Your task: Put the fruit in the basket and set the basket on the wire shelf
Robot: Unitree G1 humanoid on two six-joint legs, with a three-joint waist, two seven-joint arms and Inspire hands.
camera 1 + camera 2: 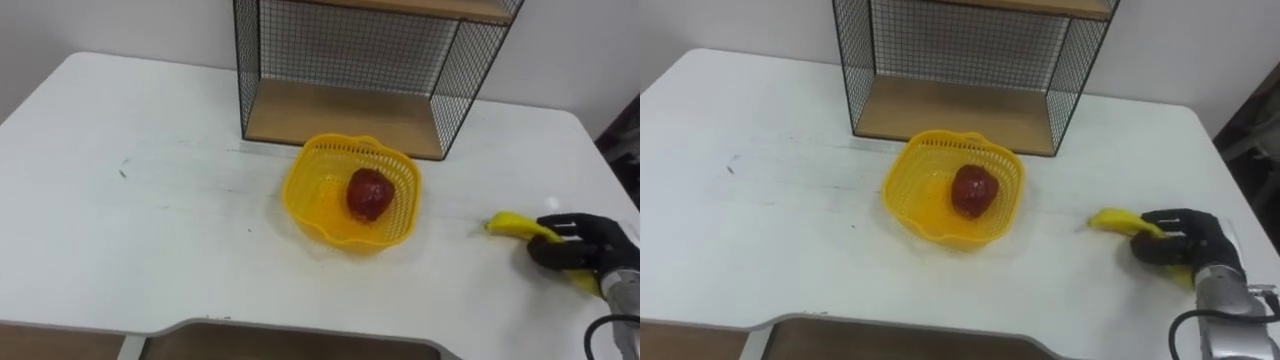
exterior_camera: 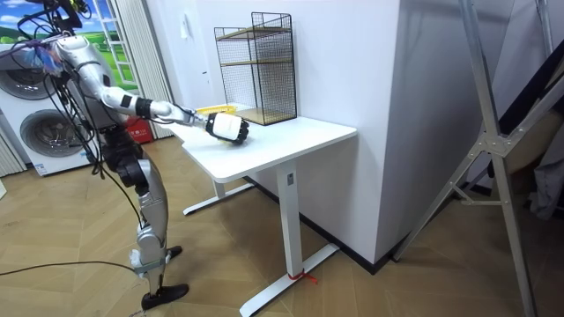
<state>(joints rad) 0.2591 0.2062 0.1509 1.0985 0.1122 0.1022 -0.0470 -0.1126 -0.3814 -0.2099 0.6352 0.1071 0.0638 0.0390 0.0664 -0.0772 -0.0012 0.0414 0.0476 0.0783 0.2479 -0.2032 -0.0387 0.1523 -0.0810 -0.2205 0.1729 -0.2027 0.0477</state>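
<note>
Right hand (image 1: 585, 247): arm reaches in from the lower right, low at the counter (image 1: 130, 200), fingers curled round the banana (image 1: 512, 225). Basket (image 1: 303, 182), holding a red fruit (image 1: 369, 193), sits mid-counter before the wire shelf (image 1: 340, 110).

Down at the lower right of the left eye view, the right hand (image 1: 590, 240) has black fingers and a silver-grey wrist, with a dark cable looping below it. At the room view's upper left the robot is silver-grey with dark joints (black feet too) and loose black cables.
</note>
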